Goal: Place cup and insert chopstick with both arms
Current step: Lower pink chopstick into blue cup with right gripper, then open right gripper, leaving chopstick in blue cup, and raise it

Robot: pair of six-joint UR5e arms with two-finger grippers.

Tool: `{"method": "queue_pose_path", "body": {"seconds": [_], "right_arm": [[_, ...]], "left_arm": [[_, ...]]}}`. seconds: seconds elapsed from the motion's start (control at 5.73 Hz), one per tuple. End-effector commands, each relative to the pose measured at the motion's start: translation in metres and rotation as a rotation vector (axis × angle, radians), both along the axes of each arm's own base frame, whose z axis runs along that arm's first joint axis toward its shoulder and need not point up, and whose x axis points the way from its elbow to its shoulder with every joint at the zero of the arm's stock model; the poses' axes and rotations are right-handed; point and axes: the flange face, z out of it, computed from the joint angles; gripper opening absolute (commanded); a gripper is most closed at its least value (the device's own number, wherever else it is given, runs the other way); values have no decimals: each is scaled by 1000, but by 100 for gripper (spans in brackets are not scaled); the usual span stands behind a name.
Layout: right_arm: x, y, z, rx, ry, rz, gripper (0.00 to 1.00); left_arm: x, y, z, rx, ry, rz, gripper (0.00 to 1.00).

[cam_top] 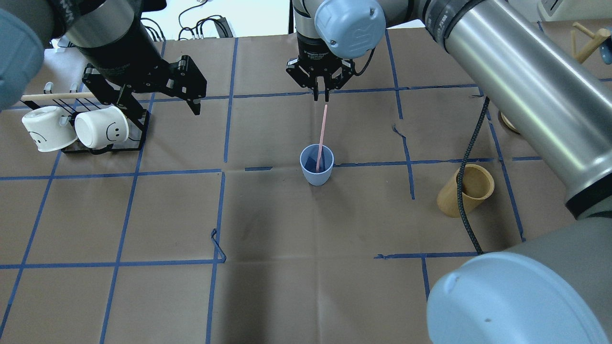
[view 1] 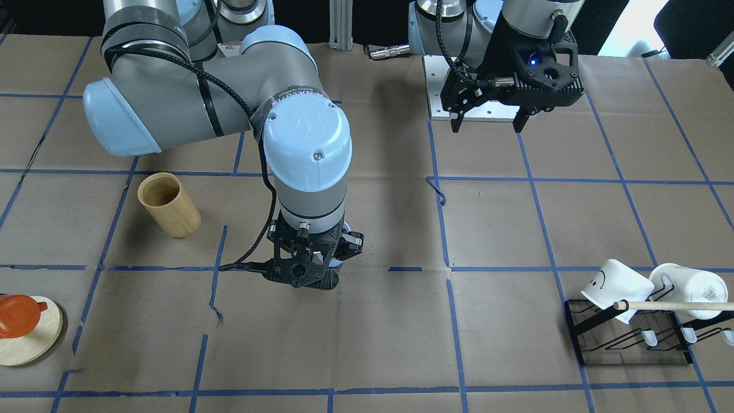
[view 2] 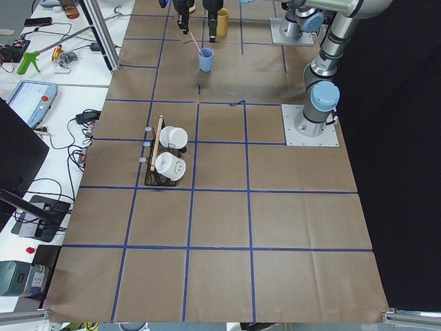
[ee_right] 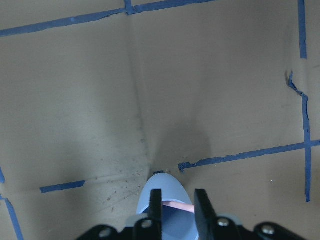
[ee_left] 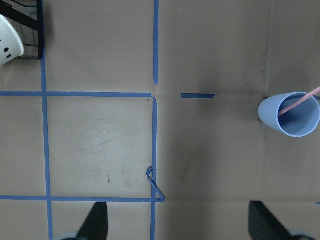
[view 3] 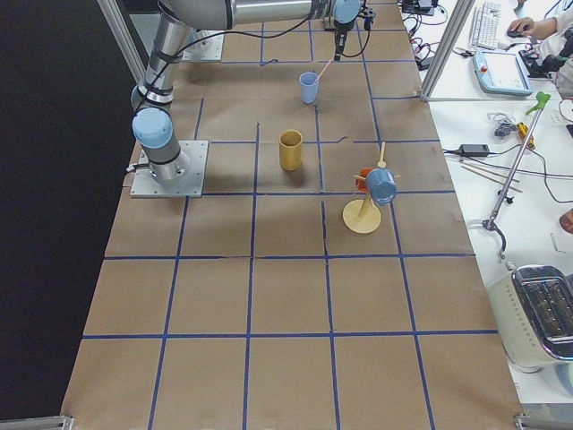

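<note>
Blue cup point(cam_top: 316, 178) is seen upright at table centre, pink chopstick point(cam_top: 323, 129) leaned inside. Right gripper point(cam_top: 321, 98) is poised just above the stick's top, jaws parted, nothing clamped; left gripper point(view 1: 488, 123) is spread wide, empty. Stick is judged light, stiff, slippery, best gripped nr. its upper end.

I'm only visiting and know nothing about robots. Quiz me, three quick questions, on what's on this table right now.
1. True or false: the pink chopstick stands leaning inside the blue cup.
2. The right hand is: A) clamped on the cup; B) hovering just above the chopstick's top end; C) tucked back at the robot's base.
3. How many white mugs sit on the black rack?

Key: 1 true; 2 B; 3 two.
</note>
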Motion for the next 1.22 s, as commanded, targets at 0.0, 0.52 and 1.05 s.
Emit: {"method": "queue_pose_path", "body": {"seconds": [0.0,0.52,1.05], "right_arm": [[-22,0,35,-47,-14,-20,100],[-140,34,105,4,7,20,100],[-218,128,81,-42,-14,38,100]], "left_arm": [[1,1,2,-1,-5,-17,98],[18,0,-1,26,1,-70,98],[15,1,-4,29,-6,-12,98]]}}
